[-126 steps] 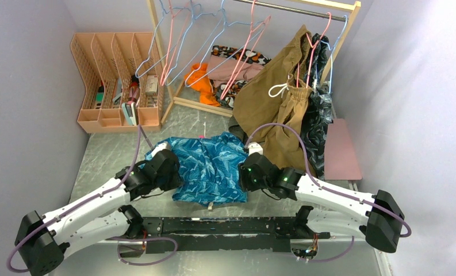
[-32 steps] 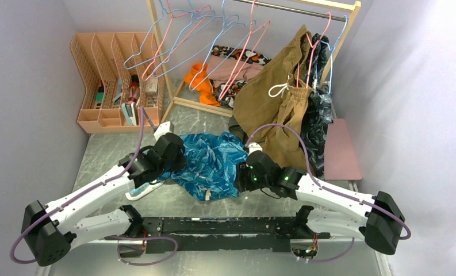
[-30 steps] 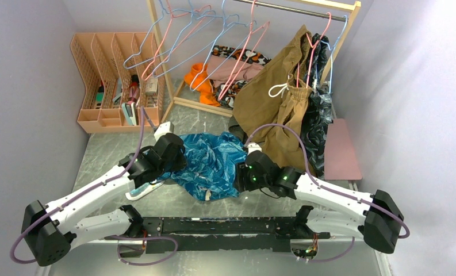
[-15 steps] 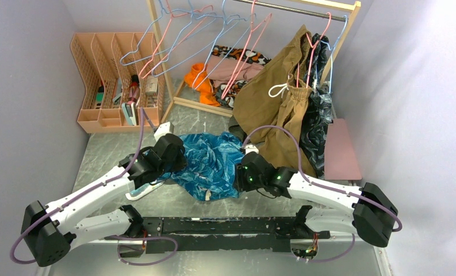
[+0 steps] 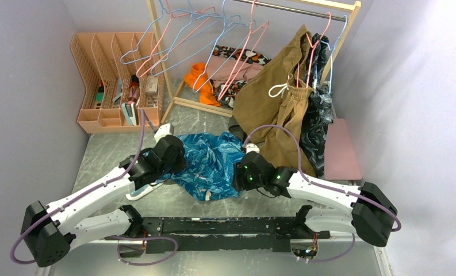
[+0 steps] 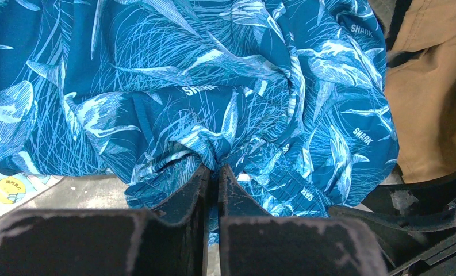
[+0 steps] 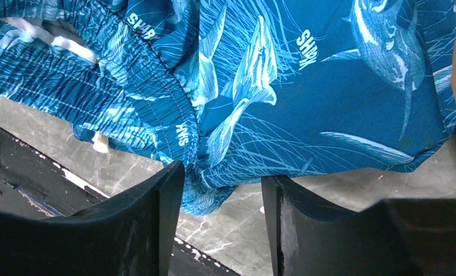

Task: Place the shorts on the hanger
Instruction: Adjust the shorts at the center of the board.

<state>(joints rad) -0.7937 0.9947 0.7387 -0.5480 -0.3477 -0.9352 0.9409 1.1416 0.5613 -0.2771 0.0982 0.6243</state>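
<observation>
While both arms are reaching inward in the top external view, the shorts (image 5: 211, 164) are lying bunched on the grey table (image 5: 99, 158) between the two grippers. The left gripper (image 5: 172, 160) is sitting at the garment's left edge and the right gripper (image 5: 240, 172) at its right edge; from above I cannot tell how either pair of fingers stands. The hanger (image 5: 236, 66), a pink wire one, is hanging on the wooden rack (image 5: 156, 34) well beyond both grippers, apart from the shorts.

Seen from the left wrist, the left gripper (image 6: 212, 172) is pinching a fold of the shorts (image 6: 214, 86), its fingers pressed together on the cloth. Brown trousers (image 6: 426, 115) are hanging well off to the right of the fingertips.

Seen from the right wrist, the right gripper (image 7: 222, 187) is standing spread, with the lower edge of the shorts (image 7: 329, 98) drooping between its fingers (image 7: 168, 201). The elastic waistband (image 7: 156, 109) is running up and left from the fingertips, and the drawstring (image 7: 70, 49) is showing farther left.
</observation>
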